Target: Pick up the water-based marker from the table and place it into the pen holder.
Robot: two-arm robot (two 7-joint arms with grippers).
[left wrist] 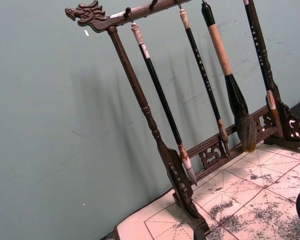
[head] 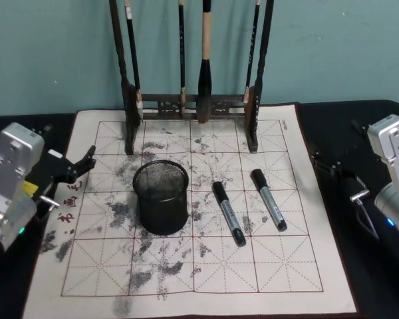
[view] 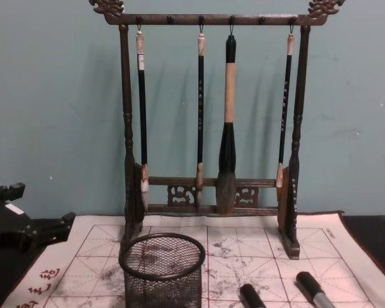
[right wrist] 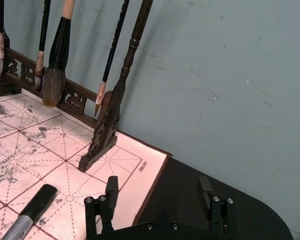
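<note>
Not yet begun, to judge by two empty hands. Taking the head view as a clock face with the pen holder (head: 161, 198) at centre: finds two alike markers flat on the ink-stained mat (head: 286, 279) at 3 o'clock, the inner marker (head: 228, 213) near the holder, the outer marker (head: 268, 199) beyond it, apart from its twin. Cannot tell which is the water-based one. Lies, each, with long axis running 11 to 5 o'clock, black cap at the 11 end.

Finds the right hand (right wrist: 158, 192) farther out at 3 o'clock, over the dark tabletop (head: 386, 286) just off the mat, spread wide and gripping nothing; well apart from both markers, yet closest to the outer one. Finds the left hand (head: 85, 165) at 9 o'clock by the mat's edge, seemingly spread too, with the holder between it and the markers.

Favours the right arm, then: reach toward 9 o'clock, closing across the 11-to-5 axis rather than along it, clear of the brush rack (head: 193, 100) at 12 o'clock
</note>
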